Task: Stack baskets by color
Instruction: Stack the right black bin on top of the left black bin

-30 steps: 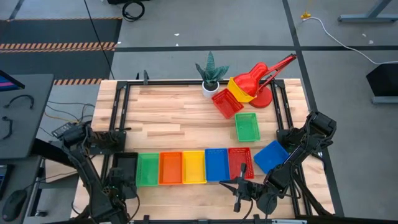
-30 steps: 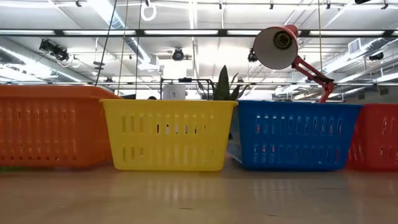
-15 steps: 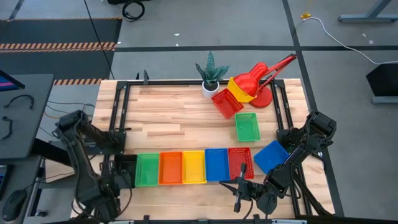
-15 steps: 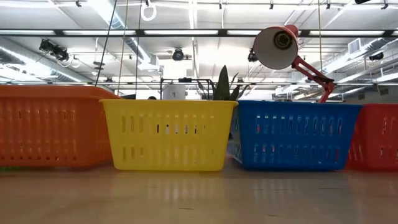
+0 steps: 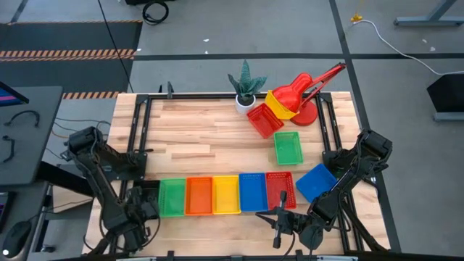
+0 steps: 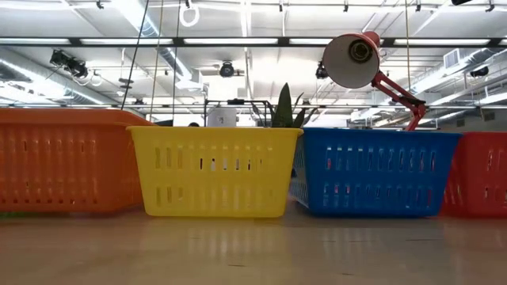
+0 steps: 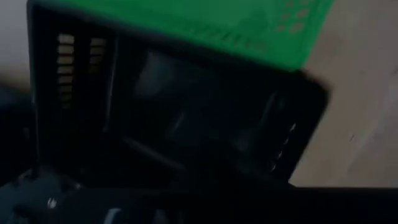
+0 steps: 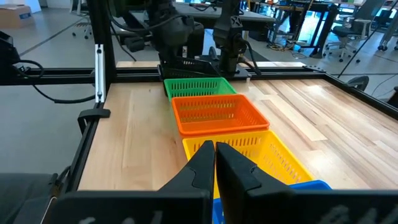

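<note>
Currently left claw (image 5: 134,217) clenched, empty as far as shows, just over the black basket (image 5: 147,190) at the row's end, green basket (image 7: 205,25) next beyond it. Right claw (image 8: 214,163) clenched, idle near the row's red end. Sorting looks unfinished: loose green basket (image 5: 287,147), red basket (image 5: 264,119), blue basket (image 5: 317,180) lie well apart. Next move likely: open, take a rim

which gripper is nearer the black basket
Left. The left gripper is right at the black basket; the right gripper sits further along the row, near the red basket.
</note>
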